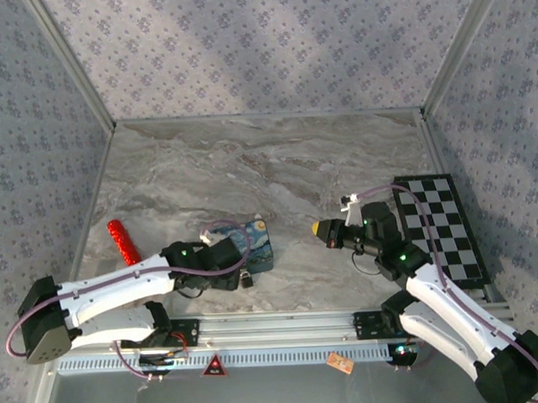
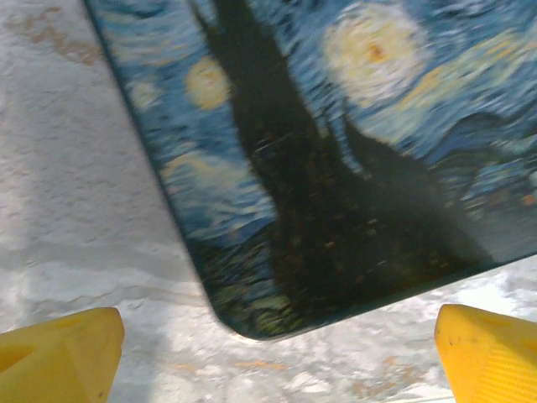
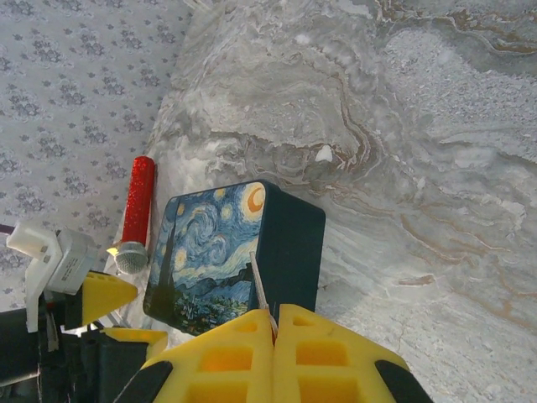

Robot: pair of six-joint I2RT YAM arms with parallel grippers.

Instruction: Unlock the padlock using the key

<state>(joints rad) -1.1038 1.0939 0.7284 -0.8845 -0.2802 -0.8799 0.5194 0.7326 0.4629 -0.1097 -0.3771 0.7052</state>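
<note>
A thin grey key (image 3: pixel 262 285) sticks out from between the yellow fingers of my right gripper (image 3: pixel 275 319), which is shut on it. That gripper (image 1: pixel 321 228) hovers right of the blue printed tin (image 1: pixel 249 241). A tiny dark and silvery padlock (image 1: pixel 246 278) lies against the tin's near edge, beside my left gripper (image 1: pixel 240 270). In the left wrist view my left gripper (image 2: pixel 278 336) is open wide, with bare table and the tin's corner (image 2: pixel 252 311) between its fingertips (image 2: pixel 63 357). A silvery round piece (image 3: pixel 130 258) sits at one end of the red cylinder.
A red cylinder (image 1: pixel 123 242) lies at the left near the wall. A black-and-white checkered board (image 1: pixel 442 226) covers the right side of the marble table (image 1: pixel 250 158). Patterned walls close in the left, back and right.
</note>
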